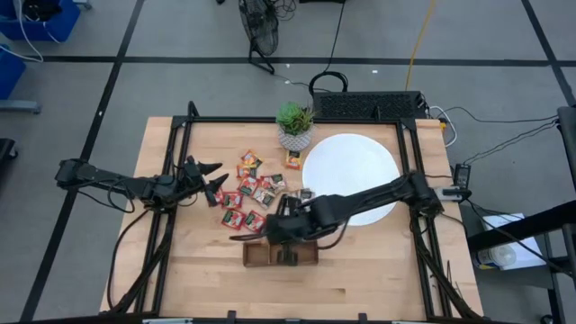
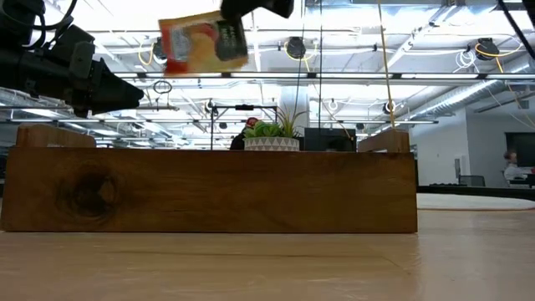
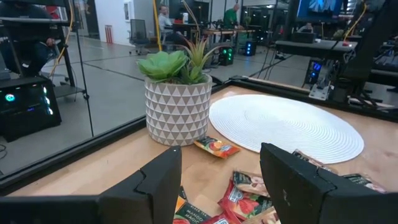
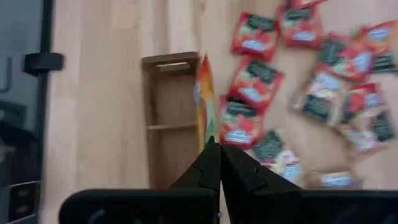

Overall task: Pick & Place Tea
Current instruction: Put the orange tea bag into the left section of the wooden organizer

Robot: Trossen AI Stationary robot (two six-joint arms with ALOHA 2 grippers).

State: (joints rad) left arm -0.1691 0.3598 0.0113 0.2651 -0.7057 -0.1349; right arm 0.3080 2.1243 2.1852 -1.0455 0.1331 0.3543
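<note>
The right gripper [image 4: 219,163] is up over the wooden tray [image 4: 163,118], fingers clenched tight on one orange-yellow sachet [image 4: 204,102] that sticks out edge-on beyond the fingertips. From table height that same sachet hangs in the air, tilted, well above the tray's front wall, with nothing under it but the tray. Over on the other side, the left gripper [image 1: 209,178] hovers well above the table by the edge of the sachet pile, its fingers [image 3: 303,180] spread apart and holding nothing. Just ahead of those parted fingers lie the red sachets [image 3: 245,198], loose on the wooden surface [image 1: 378,265], overlapping one another. A little farther out past the fingertips, a single orange-yellow sachet [image 3: 216,147] rests flat between the potted plant [image 3: 178,94] and the white disc [image 3: 287,123], touching neither that can be told. From above, the pile [image 1: 249,193] spreads between the two grippers, beside the disc and behind the tray.
</note>
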